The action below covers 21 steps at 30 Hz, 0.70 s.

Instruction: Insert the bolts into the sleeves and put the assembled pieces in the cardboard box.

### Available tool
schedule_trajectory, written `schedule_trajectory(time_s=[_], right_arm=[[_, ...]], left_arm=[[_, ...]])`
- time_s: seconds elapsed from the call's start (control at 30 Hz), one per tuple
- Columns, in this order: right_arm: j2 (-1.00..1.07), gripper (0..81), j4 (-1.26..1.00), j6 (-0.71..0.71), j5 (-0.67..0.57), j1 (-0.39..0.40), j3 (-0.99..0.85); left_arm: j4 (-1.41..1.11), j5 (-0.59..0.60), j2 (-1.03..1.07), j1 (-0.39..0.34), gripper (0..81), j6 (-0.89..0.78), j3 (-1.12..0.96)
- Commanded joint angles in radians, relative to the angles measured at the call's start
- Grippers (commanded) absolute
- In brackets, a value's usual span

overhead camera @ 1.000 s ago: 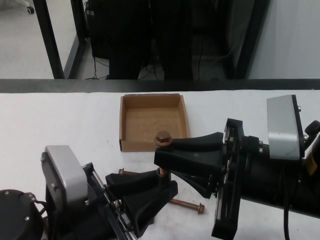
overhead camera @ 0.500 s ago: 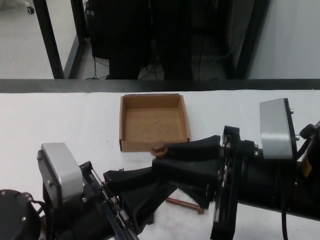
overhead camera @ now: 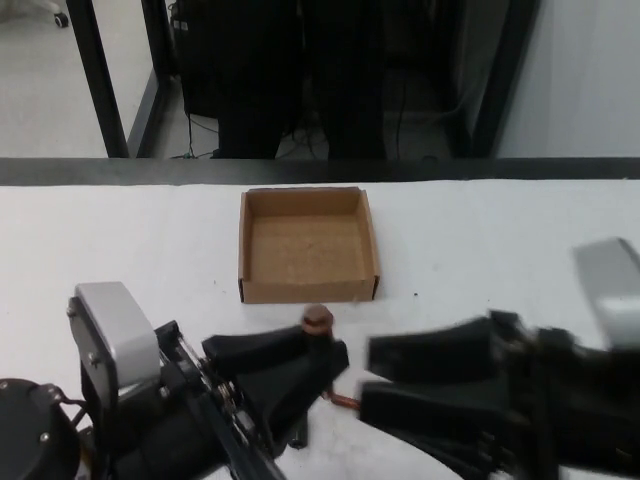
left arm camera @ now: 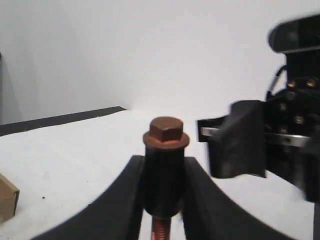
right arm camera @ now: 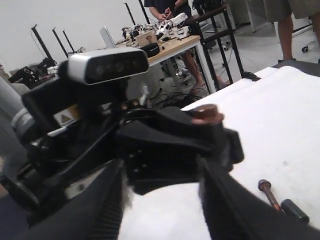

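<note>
1. left gripper [left arm camera: 164, 175]: closed on the black sleeve [left arm camera: 163, 186], one finger on each side, held upright.
2. The bolt [left arm camera: 166, 132] is already through the sleeve. Its hex head sits on the top rim and the threaded end sticks out below.
3. The assembly is held above the table [overhead camera: 130, 240], just short of the cardboard box [overhead camera: 308, 290], on the arms' side of its front wall. It isn't in the box yet.
4. right gripper [overhead camera: 368, 375]: fingers spread apart and holding nothing, beside the assembly on the same side of the box.
5. Handling, as I judge it: the piece is rigid metal, small, fairly dense and not fragile. The bolt looks loose in the bore, so keep it head-up; tipped over, it could slide out. Grip the sleeve body, not the head or threads.
6. A loose bolt [right arm camera: 269, 193] and a spare sleeve [right arm camera: 294, 210] lie on the table, also on the arms' side of the box. Both are round, so they'll likely roll; pinch them mid-length.
</note>
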Motion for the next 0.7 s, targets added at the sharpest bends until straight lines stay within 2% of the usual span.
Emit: schedule_trajectory(time_s=[0.0,0.07,0.17,0.2,0.27,0.4,0.67], right_arm=[[-0.120,42.4,0.016,0.045,-0.024,-0.024,0.067],[-0.199,32.8,0.099,0.049,-0.021,-0.029,0.064],[-0.288,3.4,0.241,0.038,-0.031,-0.029,0.059],[-0.308,0.2,0.279,0.044,-0.046,-0.029,0.059],[-0.344,0.3,0.355,0.044,-0.079,-0.029,0.059],[-0.385,0.2,0.473,0.044,-0.115,-0.016,0.043],[-0.386,0.2,0.622,0.042,-0.172,0.021,0.042]], left_arm=[[0.017,-0.027,-0.005,0.003,0.8,-0.059,-0.031],[0.101,-0.026,-0.005,0.003,0.8,-0.060,-0.077],[0.309,-0.026,-0.005,0.003,0.8,-0.052,-0.185],[0.409,-0.026,-0.005,0.003,0.8,-0.043,-0.223],[0.620,-0.031,-0.003,0.003,0.8,-0.001,-0.329],[0.951,-0.116,0.002,0.025,0.8,0.079,-0.524],[1.351,-0.141,0.111,0.182,0.8,0.034,-0.820]])
